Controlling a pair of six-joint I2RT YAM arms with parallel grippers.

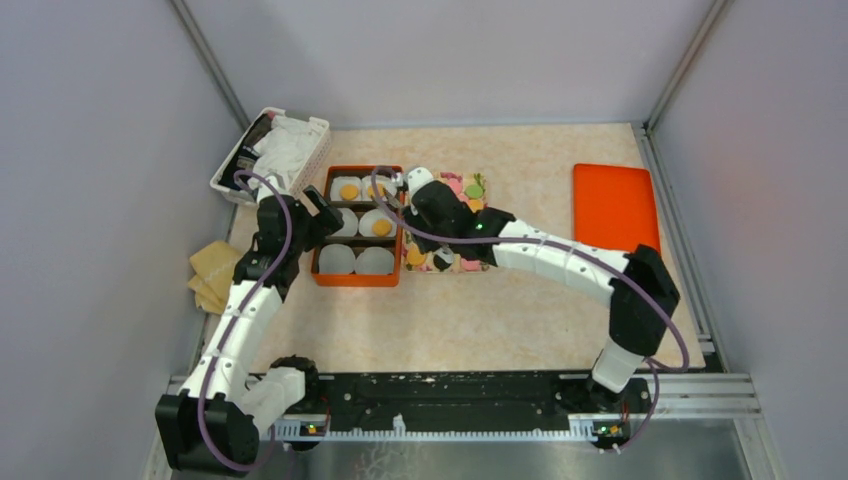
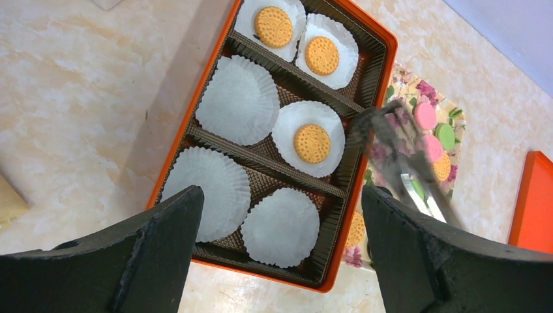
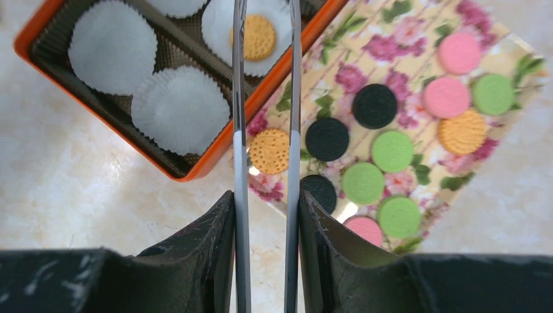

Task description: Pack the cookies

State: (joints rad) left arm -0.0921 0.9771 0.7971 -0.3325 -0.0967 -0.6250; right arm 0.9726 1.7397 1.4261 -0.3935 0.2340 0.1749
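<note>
Right gripper (image 3: pixel 266 199) pinches thin metal tongs (image 3: pixel 239 98), left gripper (image 2: pixel 280 192) hangs wide open above the orange box (image 2: pixel 171 153), and the loose cookies (image 3: pixel 391 151) lie on the flowered tray (image 3: pixel 398 42) just beside it, light, stiff, likely brittle discs, best nipped gently across opposite edges.

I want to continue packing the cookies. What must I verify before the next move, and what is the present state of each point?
1. The tongs sit firmly in the right pincer: ok.
2. A cookie between the tong tips: cannot tell; the tips lie outside the right wrist view and are blurred in the left wrist view.
3. Free paper cups in the orange box: ok, three are empty.
4. More cookies on the floral tray: ok, several.
5. The left pincer carries nothing: ok, open above the box.
</note>
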